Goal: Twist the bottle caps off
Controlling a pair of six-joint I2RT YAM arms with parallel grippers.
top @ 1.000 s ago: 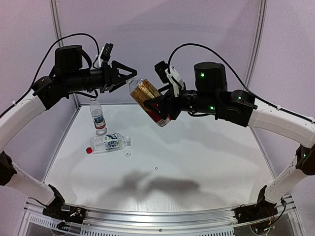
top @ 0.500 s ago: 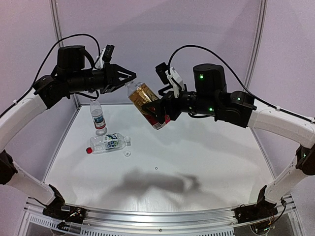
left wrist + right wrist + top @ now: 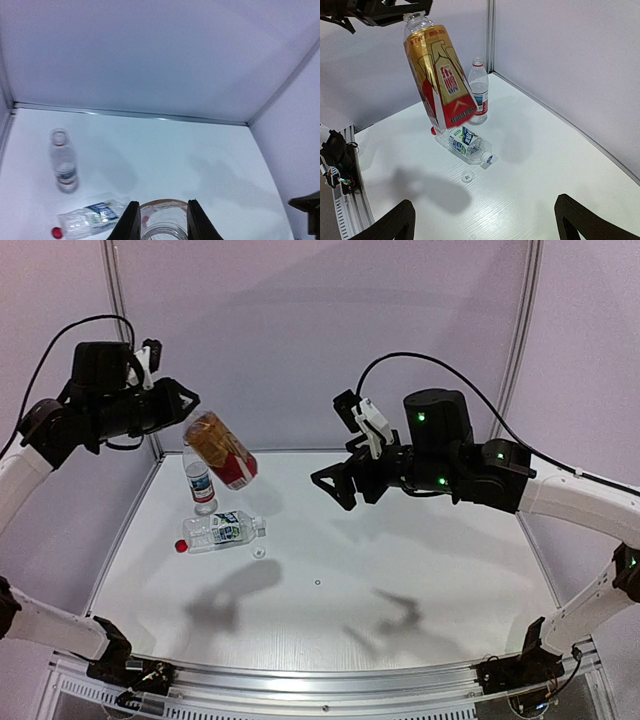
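Left claw (image 3: 186, 406) clamps the amber bottle (image 3: 222, 450) by its neck, tilted above the far left of the table (image 3: 400, 570). A second ago the right claw (image 3: 336, 486) held it; now it gapes wide, drawn back right. Left wrist: neck pinched, cap hidden; red cap (image 3: 56, 232) by the lying bottle (image 3: 92, 217). Right wrist: a loose white cap (image 3: 467, 176) beside it. Handover done, I'd say; unscrewing remains.

Place: robotics lab, enclosed test bench.
Bench: white tabletop (image 3: 420, 580), laminate type.
Enclosure: plain pale wall panels (image 3: 300, 330) stood at back & both sides, joined by metal posts (image 3: 491, 35).
Front edge: alu. rail (image 3: 320, 680) ran along near side.
Equip.: L arm (image 3: 100, 405) & R arm (image 3: 470, 465) were mounted at that rail.
Wiring: exposed cables (image 3: 342, 177) lay by an arm base.
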